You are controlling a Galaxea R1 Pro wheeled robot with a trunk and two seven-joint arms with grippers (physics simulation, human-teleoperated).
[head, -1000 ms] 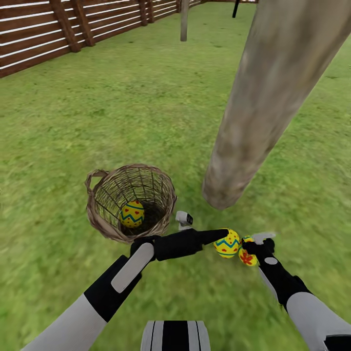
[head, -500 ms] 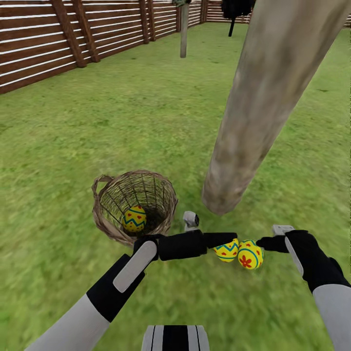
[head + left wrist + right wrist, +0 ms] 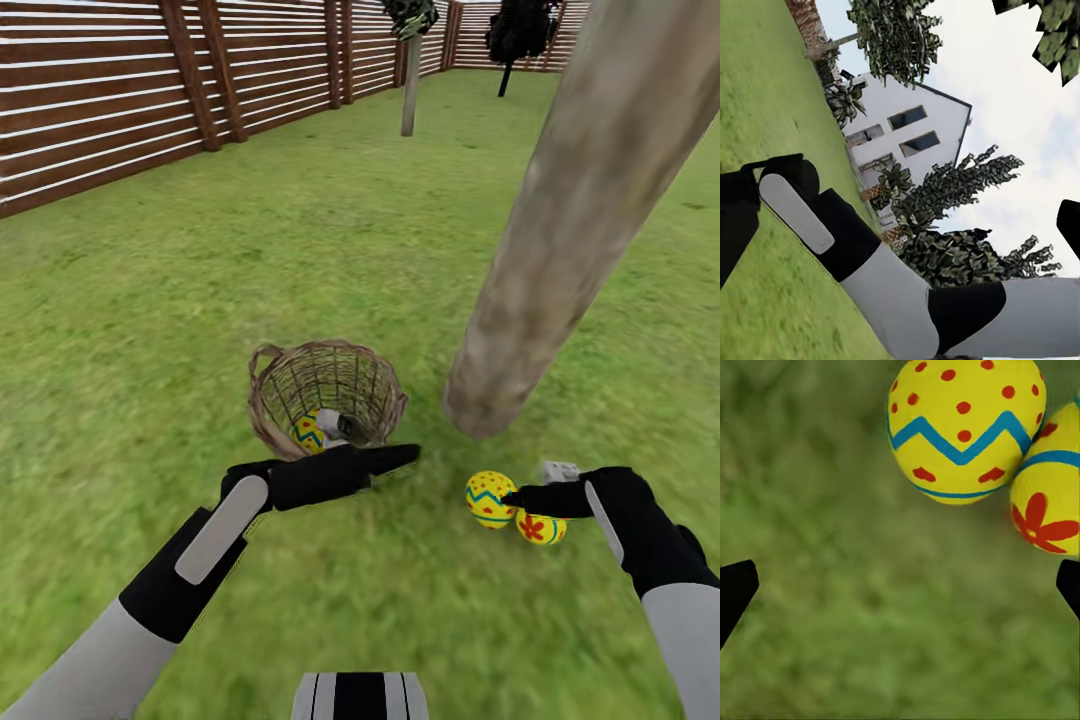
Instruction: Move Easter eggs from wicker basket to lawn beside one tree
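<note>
Head view: two Easter eggs (image 3: 491,499) lie touching by the tree (image 3: 540,290); both grippers spread empty, so the left gripper (image 3: 385,458) should dip straight into the wicker basket (image 3: 275,400) for the last egg (image 3: 308,432).

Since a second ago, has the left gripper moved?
Yes. The left gripper let go of its egg and drew back from the tree trunk toward the basket.

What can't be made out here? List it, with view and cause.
- Egg in the wicker basket: head view, mostly hidden by the basket wall and left gripper.
- Tree: head view, crown cut off by top edge.
- Flower-marked egg: head view, partly behind right gripper.
</note>
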